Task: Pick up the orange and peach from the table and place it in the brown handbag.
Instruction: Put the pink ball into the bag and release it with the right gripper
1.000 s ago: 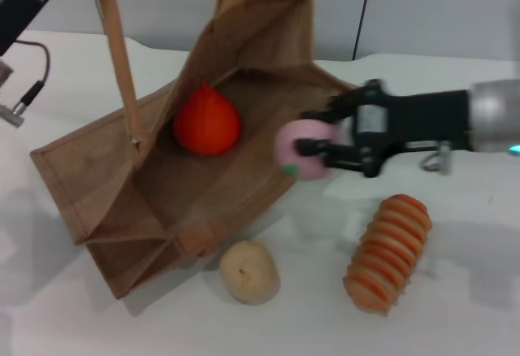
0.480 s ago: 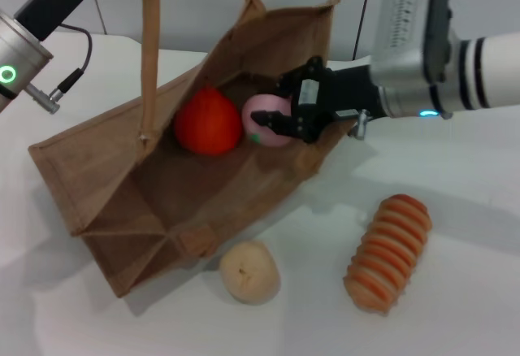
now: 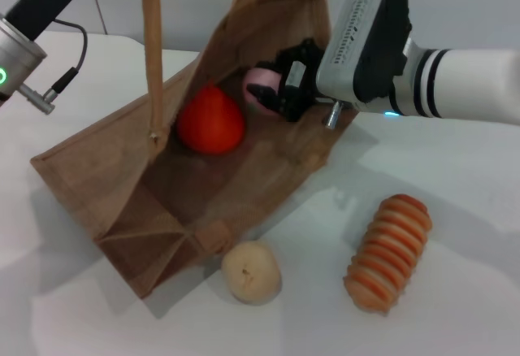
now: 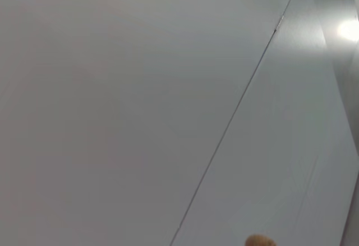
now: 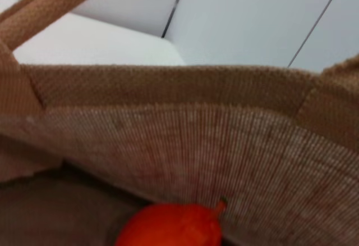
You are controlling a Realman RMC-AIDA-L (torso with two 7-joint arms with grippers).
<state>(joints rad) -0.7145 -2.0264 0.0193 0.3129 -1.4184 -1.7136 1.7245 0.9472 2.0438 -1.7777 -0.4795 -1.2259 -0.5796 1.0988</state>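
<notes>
The brown handbag (image 3: 162, 201) lies tilted open on the white table, one long handle (image 3: 149, 39) pulled straight up out of the head view. The orange (image 3: 210, 120) rests inside the bag against its far wall; it also shows in the right wrist view (image 5: 168, 228) below the woven wall (image 5: 185, 145). My right gripper (image 3: 272, 94) reaches into the bag's mouth from the right and is shut on the pink peach (image 3: 260, 86), holding it just right of the orange. My left arm (image 3: 32, 15) is at the top left; its gripper is out of view.
A pale beige round fruit (image 3: 251, 271) lies on the table just in front of the bag. A ridged orange-striped loaf (image 3: 388, 252) lies at the front right. A cable (image 3: 69, 75) hangs from the left arm.
My right gripper has carried the peach from the bag's right rim into the bag, beside the orange. The bag's handle and right side have been drawn up.
</notes>
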